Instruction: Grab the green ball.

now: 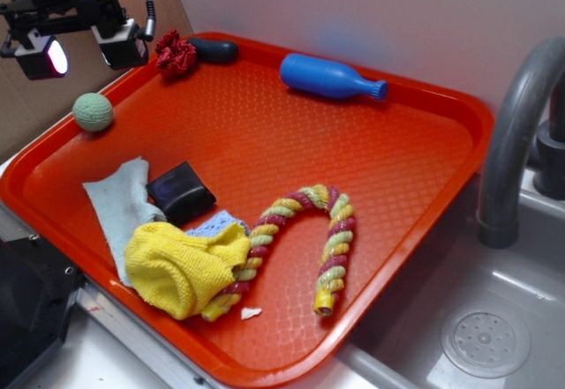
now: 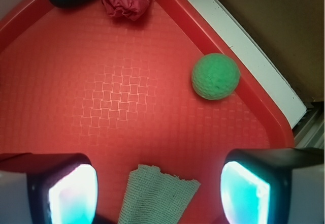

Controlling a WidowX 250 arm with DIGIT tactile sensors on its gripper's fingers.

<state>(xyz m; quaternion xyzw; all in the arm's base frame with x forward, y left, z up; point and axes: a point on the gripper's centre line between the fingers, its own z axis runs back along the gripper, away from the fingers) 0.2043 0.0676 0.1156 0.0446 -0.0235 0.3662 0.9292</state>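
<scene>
The green ball (image 1: 93, 112) is small, pale mint-green and matte. It rests on the orange tray (image 1: 265, 133) near the tray's left rim. In the wrist view the green ball (image 2: 215, 75) lies ahead and to the right of my jaws. My gripper (image 1: 84, 52) hangs high above the tray's back left corner, up and slightly behind the ball. It is open and empty. In the wrist view my gripper (image 2: 158, 193) shows two glowing pads (image 2: 73, 196) far apart, with only tray and a cloth corner between them.
A red crinkled lump (image 1: 176, 53) and a dark object (image 1: 214, 50) lie at the tray's back. A blue bottle (image 1: 328, 77) lies farther right. A pale green cloth (image 1: 119, 208), black block (image 1: 181, 193), yellow cloth (image 1: 184, 268) and rope toy (image 1: 305, 239) lie in front. A sink faucet (image 1: 521, 133) stands right.
</scene>
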